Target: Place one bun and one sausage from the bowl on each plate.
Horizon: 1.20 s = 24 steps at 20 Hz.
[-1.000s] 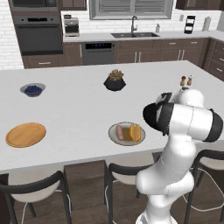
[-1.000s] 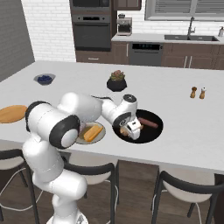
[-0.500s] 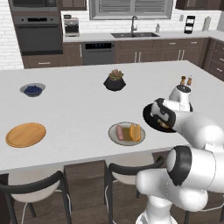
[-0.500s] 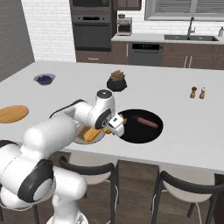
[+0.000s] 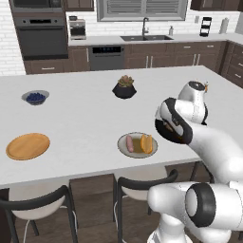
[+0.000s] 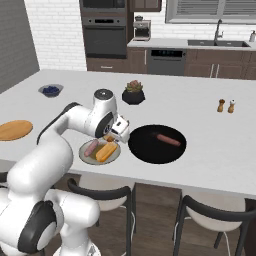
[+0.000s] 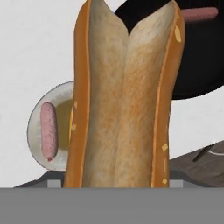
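I see a split bun (image 7: 127,96) held up close above the grey plate (image 6: 86,154), which carries a sausage (image 6: 91,147) and another bun (image 6: 106,151). The black bowl (image 6: 145,150) beside it holds one sausage (image 6: 168,140). The wooden plate (image 5: 27,146) lies bare, well apart.

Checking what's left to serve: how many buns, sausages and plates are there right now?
Buns: 2, the plated bun on the grey plate and the held bun in the tool
Sausages: 2, the plated sausage and the bowl sausage in the bowl
Plates: 2, grey plate and orange plate
Total: 6
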Available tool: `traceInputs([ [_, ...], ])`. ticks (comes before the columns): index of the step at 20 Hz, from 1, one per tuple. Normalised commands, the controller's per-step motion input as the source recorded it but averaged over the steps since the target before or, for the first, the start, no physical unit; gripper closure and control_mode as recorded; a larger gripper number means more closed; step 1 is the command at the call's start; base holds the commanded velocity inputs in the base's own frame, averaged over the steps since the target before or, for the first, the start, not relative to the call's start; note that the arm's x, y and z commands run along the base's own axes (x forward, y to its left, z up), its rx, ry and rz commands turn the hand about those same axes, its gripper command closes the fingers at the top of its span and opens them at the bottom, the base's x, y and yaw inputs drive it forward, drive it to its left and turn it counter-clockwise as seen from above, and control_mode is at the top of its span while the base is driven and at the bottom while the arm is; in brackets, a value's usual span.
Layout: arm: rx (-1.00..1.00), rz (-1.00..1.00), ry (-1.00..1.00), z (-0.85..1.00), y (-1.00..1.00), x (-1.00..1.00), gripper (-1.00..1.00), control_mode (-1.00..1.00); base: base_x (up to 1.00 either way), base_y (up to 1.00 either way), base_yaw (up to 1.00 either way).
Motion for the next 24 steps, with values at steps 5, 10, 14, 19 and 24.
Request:
traceInputs([
  [5,0.00,0.14,0.00,0.31,0.56,-0.28,1.00,-1.00,0.00,0.00,0.00],
  [10,-0.04,0.07,0.00,0.00,0.21,-0.28,1.00,-1.00,0.00,0.00,0.00],
  [14,-0.21,0.05,0.00,0.00,0.34,-0.33,1.00,-1.00,0.00,0.00,0.00],
  [19,-0.09,0.00,0.00,0.09,-0.02,-0.15,1.00,-1.00,0.00,0.00,0.00],
  [24,0.00,0.00,0.00,0.00,-0.27,-0.09,1.00,-1.00,0.00,0.00,0.00],
])
